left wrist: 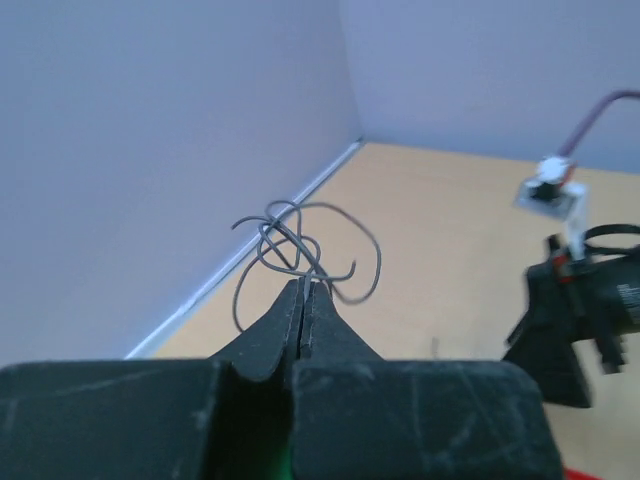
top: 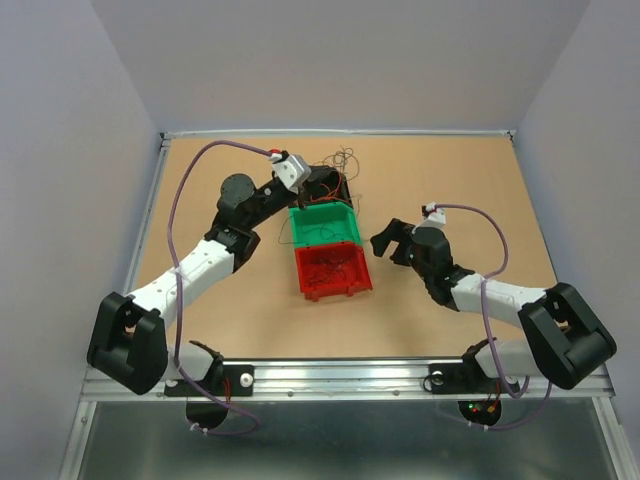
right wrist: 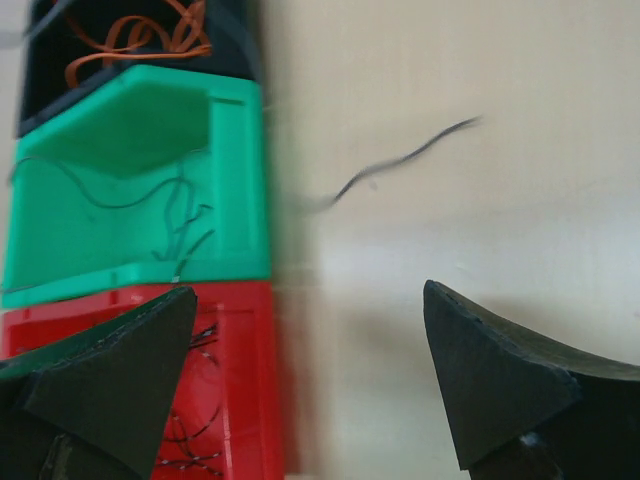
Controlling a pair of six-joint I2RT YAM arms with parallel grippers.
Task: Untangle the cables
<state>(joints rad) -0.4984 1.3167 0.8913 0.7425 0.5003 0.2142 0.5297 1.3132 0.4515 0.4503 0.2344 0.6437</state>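
Observation:
My left gripper (top: 322, 184) is over the black bin (top: 330, 188) at the back. In the left wrist view its jaws (left wrist: 303, 287) are shut on a thin dark cable (left wrist: 300, 238) that loops above the fingertips, lifted off the table. In the top view this cable shows as a scribbly clump behind the black bin. My right gripper (top: 386, 240) is open and empty to the right of the bins. In the right wrist view (right wrist: 310, 330) it hangs over bare table, with one dark cable (right wrist: 400, 165) lying ahead of it.
Three bins stand in a row: black with orange wires (right wrist: 130, 40), green (top: 325, 225) with a few dark wires, red (top: 333, 268) with dark wires. Grey walls close off the back and sides. The right arm shows in the left wrist view (left wrist: 585, 300).

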